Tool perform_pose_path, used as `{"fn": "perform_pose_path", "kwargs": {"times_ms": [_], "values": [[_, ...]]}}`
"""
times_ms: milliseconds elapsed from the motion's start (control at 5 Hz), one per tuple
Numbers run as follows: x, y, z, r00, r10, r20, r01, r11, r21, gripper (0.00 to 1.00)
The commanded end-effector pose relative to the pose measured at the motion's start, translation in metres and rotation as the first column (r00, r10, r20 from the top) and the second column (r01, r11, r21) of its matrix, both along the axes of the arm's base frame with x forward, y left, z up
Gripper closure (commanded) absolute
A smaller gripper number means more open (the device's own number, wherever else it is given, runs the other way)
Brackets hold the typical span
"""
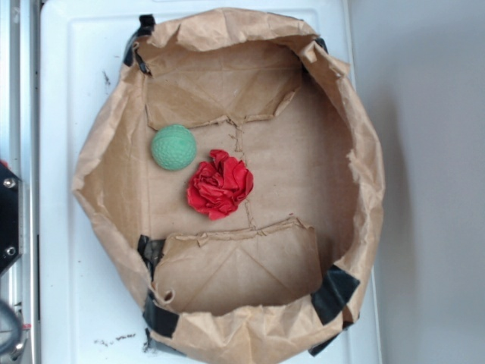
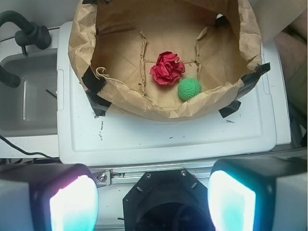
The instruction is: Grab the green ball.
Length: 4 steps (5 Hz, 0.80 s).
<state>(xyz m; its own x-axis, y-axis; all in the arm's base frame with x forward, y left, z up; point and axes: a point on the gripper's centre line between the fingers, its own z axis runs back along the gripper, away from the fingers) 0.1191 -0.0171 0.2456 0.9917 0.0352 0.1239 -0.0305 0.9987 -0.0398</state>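
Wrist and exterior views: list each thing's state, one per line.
green ball: loose on the bag floor, ungrasped, beside the red wad.
red wad: crumpled, lying mid-floor.
paper bag: open, walls rolled down, taped at corners.
tool: open, outside the bag, holding nothing.

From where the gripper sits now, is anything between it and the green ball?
Yes: the near wall of the brown paper bag rises between the open gripper and the green ball. The red wad lies beside the ball, not in the way.
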Motion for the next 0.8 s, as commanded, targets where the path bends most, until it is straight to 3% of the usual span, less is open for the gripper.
{"fn": "perform_pose_path", "kwargs": {"times_ms": [0, 400, 600], "values": [[0.000, 0.000, 0.000, 1.000, 0.000, 0.000, 0.000, 1.000, 0.000, 0.00], [0.057, 0.009, -0.003, 1.000, -0.017, 0.018, 0.016, 0.999, 0.052, 0.00], [0.081, 0.014, -0.014, 0.990, -0.136, 0.028, 0.134, 0.989, 0.068, 0.00]]}}
